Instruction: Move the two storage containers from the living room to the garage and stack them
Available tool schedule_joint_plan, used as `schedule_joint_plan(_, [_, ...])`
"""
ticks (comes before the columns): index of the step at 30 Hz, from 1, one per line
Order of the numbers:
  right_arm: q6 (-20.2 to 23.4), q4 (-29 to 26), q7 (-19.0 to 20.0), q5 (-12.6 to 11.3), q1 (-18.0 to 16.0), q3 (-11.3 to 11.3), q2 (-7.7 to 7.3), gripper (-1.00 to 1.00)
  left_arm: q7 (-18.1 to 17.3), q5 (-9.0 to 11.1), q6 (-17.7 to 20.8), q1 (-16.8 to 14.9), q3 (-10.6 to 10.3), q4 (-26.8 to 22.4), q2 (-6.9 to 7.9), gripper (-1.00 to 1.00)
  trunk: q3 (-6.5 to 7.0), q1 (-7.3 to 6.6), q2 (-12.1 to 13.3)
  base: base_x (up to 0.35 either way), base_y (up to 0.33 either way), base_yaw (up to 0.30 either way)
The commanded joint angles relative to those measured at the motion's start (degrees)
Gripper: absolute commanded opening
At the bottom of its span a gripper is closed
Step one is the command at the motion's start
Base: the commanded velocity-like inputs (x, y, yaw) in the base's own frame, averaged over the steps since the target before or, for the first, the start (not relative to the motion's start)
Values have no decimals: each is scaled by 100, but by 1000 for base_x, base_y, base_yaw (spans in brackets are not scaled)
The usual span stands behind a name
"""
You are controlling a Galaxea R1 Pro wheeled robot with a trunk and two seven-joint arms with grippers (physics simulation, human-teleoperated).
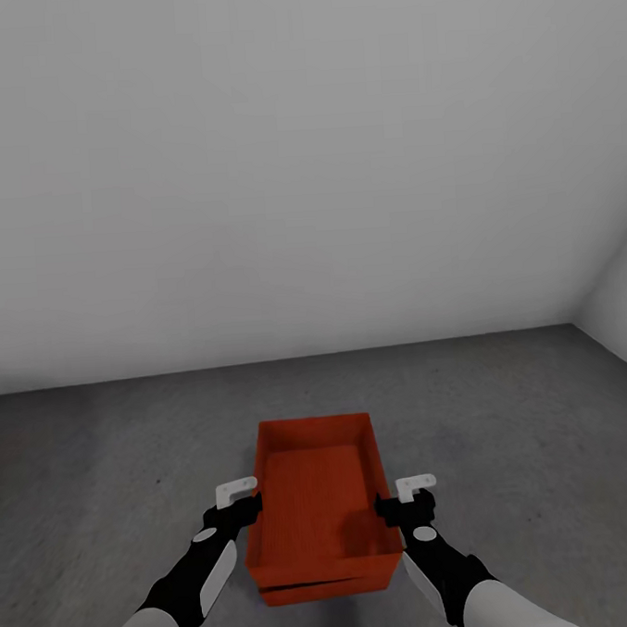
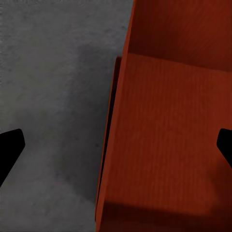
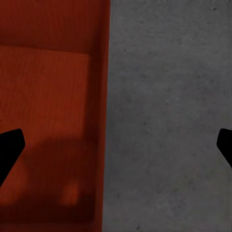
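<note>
Two orange-red storage containers stand on the dark concrete garage floor [image 1: 101, 475]. The upper container [image 1: 316, 499] sits on top of the lower one, of which a thin strip [image 1: 321, 591] shows under its near edge. My left gripper [image 1: 240, 508] is open at the upper container's left wall, and my right gripper [image 1: 404, 505] is open at its right wall. In the left wrist view the left gripper [image 2: 121, 145] straddles that wall [image 2: 116, 145], with its black fingertips [image 2: 9, 145] wide apart. In the right wrist view the right gripper [image 3: 121, 145] straddles the other wall [image 3: 102, 121] the same way.
A plain white-grey wall [image 1: 295, 166] rises a short way beyond the containers. A second wall [image 1: 624, 304] meets it at a corner on the right. Bare concrete lies on both sides of the stack.
</note>
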Motion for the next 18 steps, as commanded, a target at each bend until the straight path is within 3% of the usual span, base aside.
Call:
schedule_joint_plan(1, [-16,5,-38,-14,-5,41,-2,100,51,54,18,-1,-46,-11,6,100,14,-23,39,0,0,0])
schedule_joint_plan(18, [39,25,-42,-25,-5,48,6,100,51,54,17,-1,-44,2,14,100,319,-396,721,0,0,0])
